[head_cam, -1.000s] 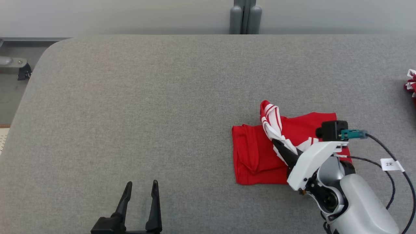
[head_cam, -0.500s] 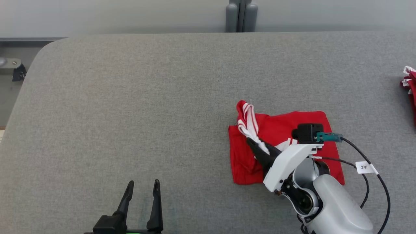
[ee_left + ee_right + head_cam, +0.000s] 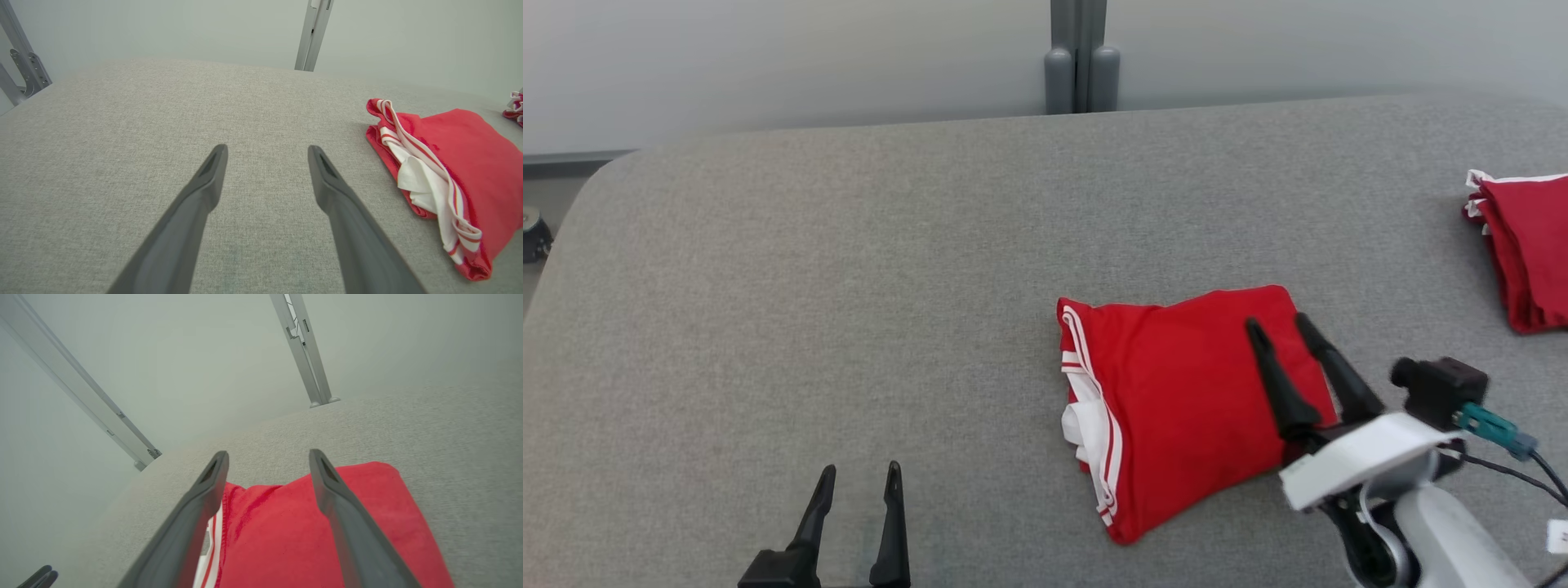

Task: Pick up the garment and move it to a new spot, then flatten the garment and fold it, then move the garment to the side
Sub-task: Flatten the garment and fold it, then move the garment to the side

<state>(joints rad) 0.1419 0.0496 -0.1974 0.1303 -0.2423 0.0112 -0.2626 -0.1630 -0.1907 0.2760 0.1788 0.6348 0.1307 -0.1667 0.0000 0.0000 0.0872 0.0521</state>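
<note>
The garment (image 3: 1176, 400) is red with white stripes and lies folded into a compact rectangle on the grey table, right of centre; its striped edge and a white inner layer face left (image 3: 425, 179). My right gripper (image 3: 1282, 325) hovers open over the garment's right part, nothing between its fingers (image 3: 267, 457). The red cloth (image 3: 286, 539) lies under those fingers. My left gripper (image 3: 859, 471) stands open near the front edge, well left of the garment, with bare table between its fingers (image 3: 265, 149).
A stack of folded red garments (image 3: 1527, 245) lies at the table's right edge. The grey padded table (image 3: 849, 286) runs wide to the left. A grey metal post (image 3: 1082, 57) stands behind the far edge, with a pale wall behind.
My right gripper opened and let go of the striped fold, which now lies flat, closing the garment. The arm drew back to the right. The head camera has shifted.
</note>
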